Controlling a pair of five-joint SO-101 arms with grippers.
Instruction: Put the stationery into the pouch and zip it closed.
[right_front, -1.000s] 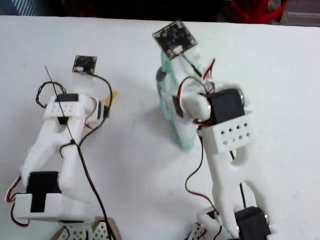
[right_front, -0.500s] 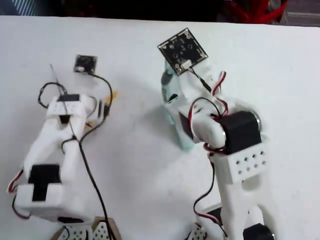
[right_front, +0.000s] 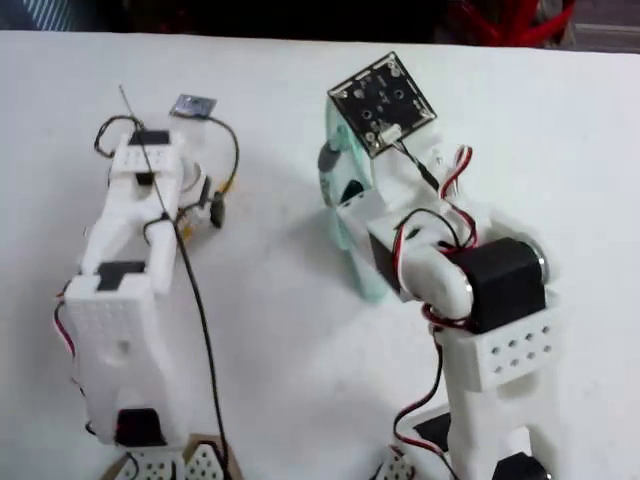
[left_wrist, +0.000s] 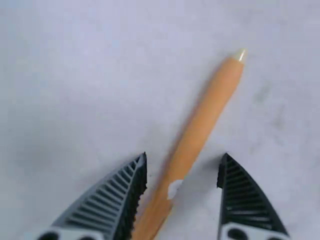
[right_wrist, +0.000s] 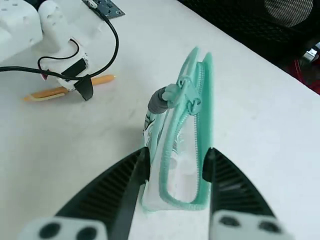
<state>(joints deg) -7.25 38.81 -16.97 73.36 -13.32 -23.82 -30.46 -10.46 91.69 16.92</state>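
- Orange pen (left_wrist: 210, 100) lying flat on the white table (left_wrist: 75, 60) on the left side, and it's right between my left fingers!
- My left gripper (left_wrist: 183, 157) is spread wide, one finger on each side of the pen, nothing clamped.
- Across to the middle: the teal pouch (right_wrist: 202, 100) stands up on its edge, well apart from the pen.
- Its zip pull (right_wrist: 187, 92) sits at the top end, with a grey item (right_wrist: 159, 102) poking out just beside it.
- My right gripper (right_wrist: 175, 152) has the pouch, with a finger pressed on each side wall near its lower end.
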